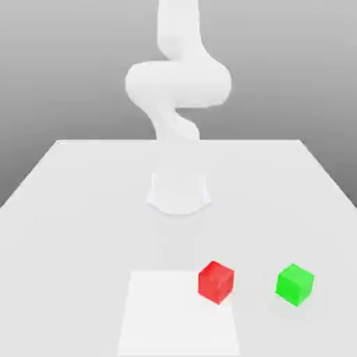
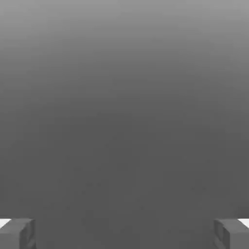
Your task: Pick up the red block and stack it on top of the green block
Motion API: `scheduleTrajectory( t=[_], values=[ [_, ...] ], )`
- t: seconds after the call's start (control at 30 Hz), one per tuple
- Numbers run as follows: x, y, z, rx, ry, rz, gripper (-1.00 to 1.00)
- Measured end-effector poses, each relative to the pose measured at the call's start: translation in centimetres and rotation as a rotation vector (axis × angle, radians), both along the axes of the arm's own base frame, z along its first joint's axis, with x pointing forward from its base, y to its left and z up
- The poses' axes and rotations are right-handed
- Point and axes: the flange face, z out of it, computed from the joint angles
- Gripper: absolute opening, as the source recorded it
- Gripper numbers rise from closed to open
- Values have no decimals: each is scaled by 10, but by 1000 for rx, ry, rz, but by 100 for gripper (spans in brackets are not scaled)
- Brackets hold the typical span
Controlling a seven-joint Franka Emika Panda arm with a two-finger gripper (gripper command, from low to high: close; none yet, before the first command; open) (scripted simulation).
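The red block (image 1: 216, 282) sits on the white table (image 1: 77, 209) near its front edge, just to the exterior view's right of centre. The green block (image 1: 295, 284) rests on the table further to the exterior view's right, about a block's width away from the red one. Both stand alone and untouched. In the hand view my gripper (image 2: 124, 233) is open, its grey fingertips (image 2: 17, 233) far apart with plain grey background and nothing between them. The white arm (image 1: 178, 84) rises from its base and curls upward out of the exterior view's top.
The arm's round base (image 1: 178, 192) stands mid-table behind the blocks. A paler square patch (image 1: 167, 314) lies flat on the table at the front, its far right corner under the red block.
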Motion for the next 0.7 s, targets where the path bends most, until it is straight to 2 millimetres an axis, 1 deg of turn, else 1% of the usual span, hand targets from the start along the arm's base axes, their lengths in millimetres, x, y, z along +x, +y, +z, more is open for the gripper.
scheduleTrajectory(
  t=[0.07,0.13,0.2,0.3,0.37,0.43,0.5,0.57,0.6,0.63,0.7],
  values=[
    [24,5,-49,-21,74,79,0],
    [42,13,-99,-45,145,158,0],
    [53,23,-149,-72,214,236,0],
    [58,39,-224,-119,316,356,0],
    [54,50,-274,-156,386,440,0],
    [43,60,-325,-198,457,527,0],
    [26,67,-375,-247,533,620,0],
    [2,71,-422,-302,608,715,0],
    [-7,72,-439,-322,632,751,0],
    [-10,72,-449,-331,644,766,0],
    [-12,72,-465,-340,651,780,0]
  ],
)
